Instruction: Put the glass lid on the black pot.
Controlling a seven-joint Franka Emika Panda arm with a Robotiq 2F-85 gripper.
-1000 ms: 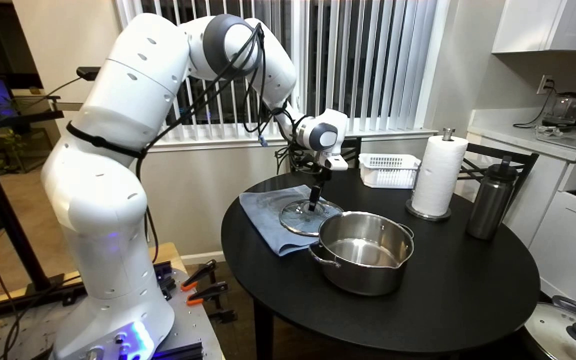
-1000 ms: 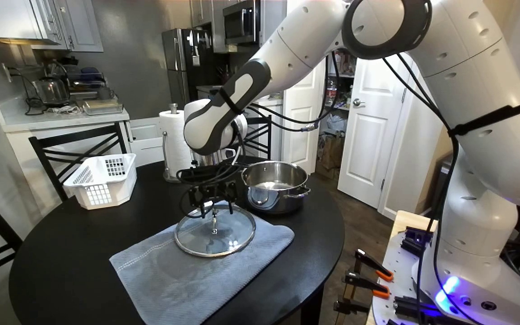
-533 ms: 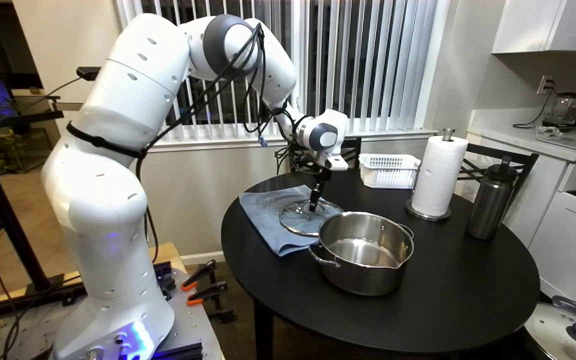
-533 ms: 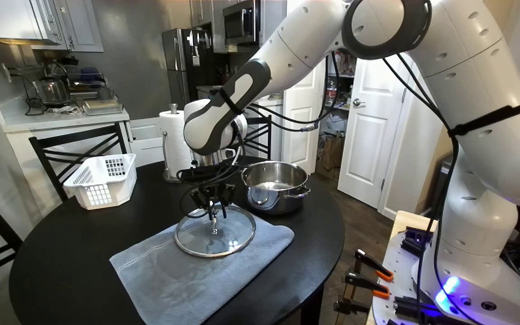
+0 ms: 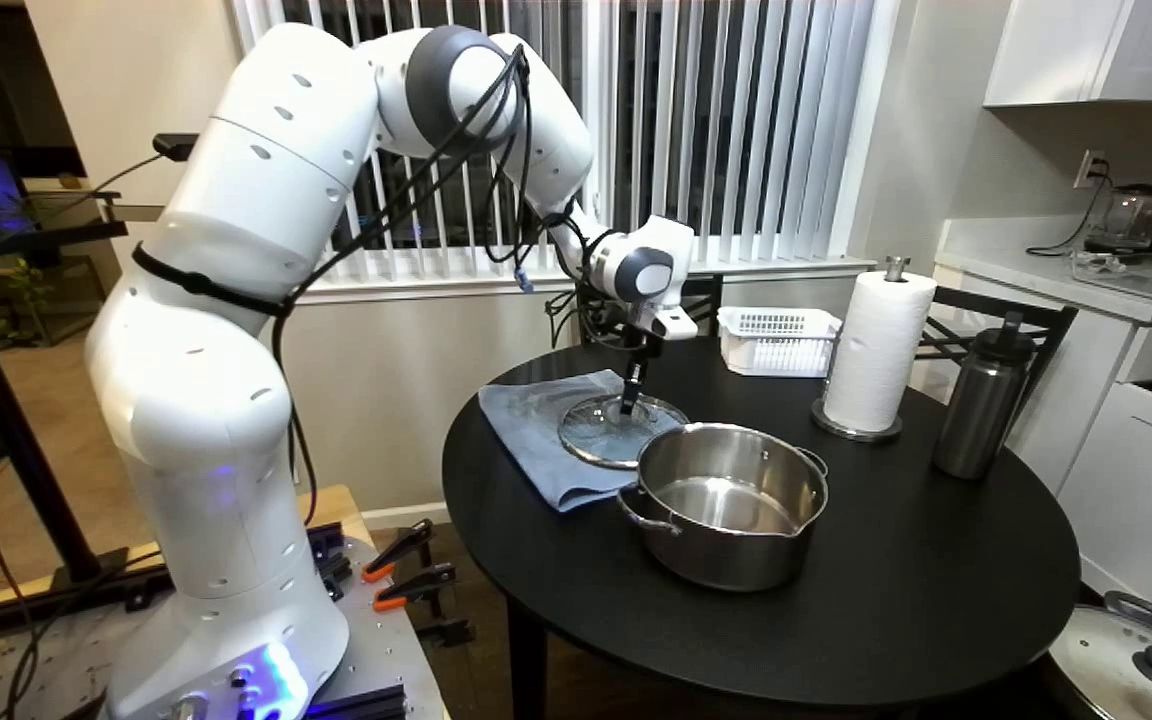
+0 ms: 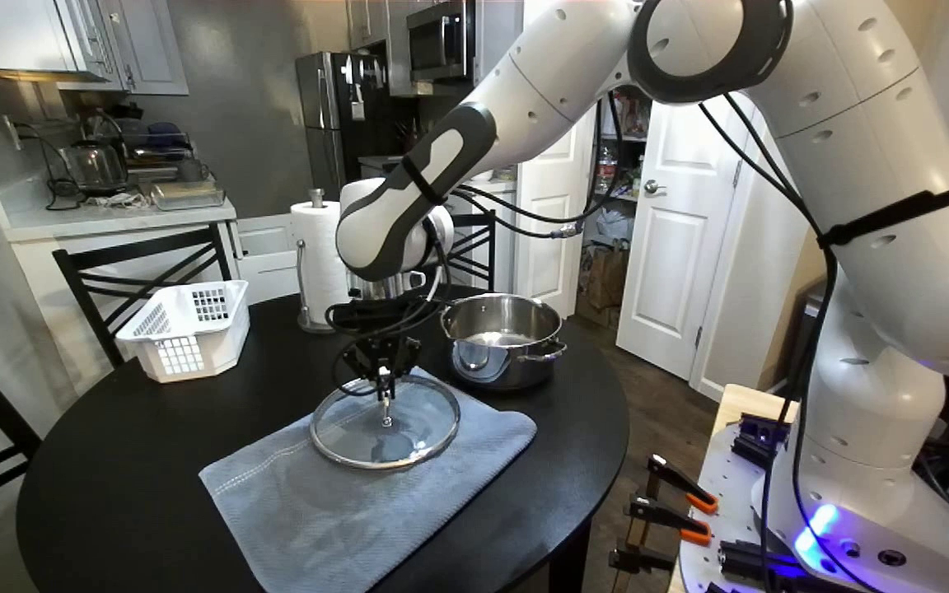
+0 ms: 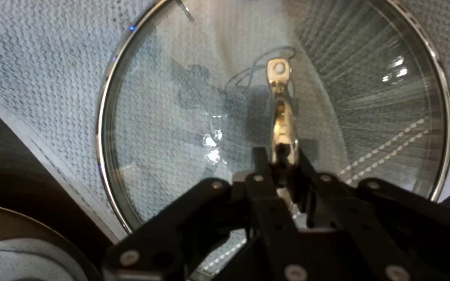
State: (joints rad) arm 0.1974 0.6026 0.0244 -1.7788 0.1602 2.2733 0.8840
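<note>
Hand (image 7: 282, 156) grips the glass lid (image 6: 400, 431); both have shifted slightly.

In exterior view: cloth (image 5: 534, 425) on left part of worktop (image 5: 896, 590); glass lid (image 5: 614, 436) over cloth, contact unclear; pot (image 5: 726, 552) on worktop, to right of lid and before it. Basket (image 5: 776, 358) behind pot, near far edge. Paper-towel roll (image 5: 876, 352) to right of basket; bottle (image 5: 979, 408) to right of roll, near right edge. Chair (image 5: 972, 301) behind roll and bottle. In wrist view: lid handle (image 7: 283, 125) between fingertips (image 7: 261, 159) of hand (image 7: 283, 159); cloth beneath lid; pot at lower left, apart from lid.
</note>
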